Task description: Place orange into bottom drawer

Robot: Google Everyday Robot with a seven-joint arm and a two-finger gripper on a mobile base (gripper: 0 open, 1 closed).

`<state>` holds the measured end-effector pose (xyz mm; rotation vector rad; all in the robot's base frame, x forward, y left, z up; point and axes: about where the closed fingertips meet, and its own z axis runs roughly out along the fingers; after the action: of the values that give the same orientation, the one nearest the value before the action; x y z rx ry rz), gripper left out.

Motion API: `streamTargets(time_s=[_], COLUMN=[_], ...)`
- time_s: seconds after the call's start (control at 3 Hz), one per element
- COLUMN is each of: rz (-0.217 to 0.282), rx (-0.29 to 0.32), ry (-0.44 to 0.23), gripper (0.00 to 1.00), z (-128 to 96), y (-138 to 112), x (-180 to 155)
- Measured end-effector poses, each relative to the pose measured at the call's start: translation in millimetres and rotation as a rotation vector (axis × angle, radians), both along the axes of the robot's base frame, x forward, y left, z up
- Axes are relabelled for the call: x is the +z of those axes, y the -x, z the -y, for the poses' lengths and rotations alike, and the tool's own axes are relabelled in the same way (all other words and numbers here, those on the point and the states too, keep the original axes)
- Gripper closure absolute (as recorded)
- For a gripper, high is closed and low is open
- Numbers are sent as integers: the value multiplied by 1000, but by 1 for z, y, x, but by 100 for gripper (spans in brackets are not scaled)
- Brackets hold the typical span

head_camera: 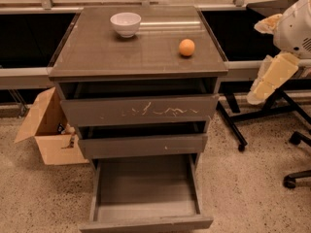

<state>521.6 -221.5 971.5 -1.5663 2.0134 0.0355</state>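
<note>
sitting atop cabinet point(121, 52), orange point(186, 47) well apart from right-edge tool point(270, 77); tool state unclear

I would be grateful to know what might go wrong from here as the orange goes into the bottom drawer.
1. The orange sits loose on the smooth cabinet top near its right edge. A nudge from the hand, which is off to the right, could roll it off.
2. The bottom drawer is open, but the scratched drawer and middle drawer jut out above it, so the arm might clip them.
</note>
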Motion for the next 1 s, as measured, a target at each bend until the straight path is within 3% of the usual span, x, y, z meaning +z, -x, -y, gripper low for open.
streamTargets(time_s=[0.33,0.67,1.0], rz=[0,8,27], rx=[0,-2,-3], ry=[0,-53,-189], gripper=[0,0,0], z=[0,-6,-24], y=[0,-10,-42], x=[0,-5,-17])
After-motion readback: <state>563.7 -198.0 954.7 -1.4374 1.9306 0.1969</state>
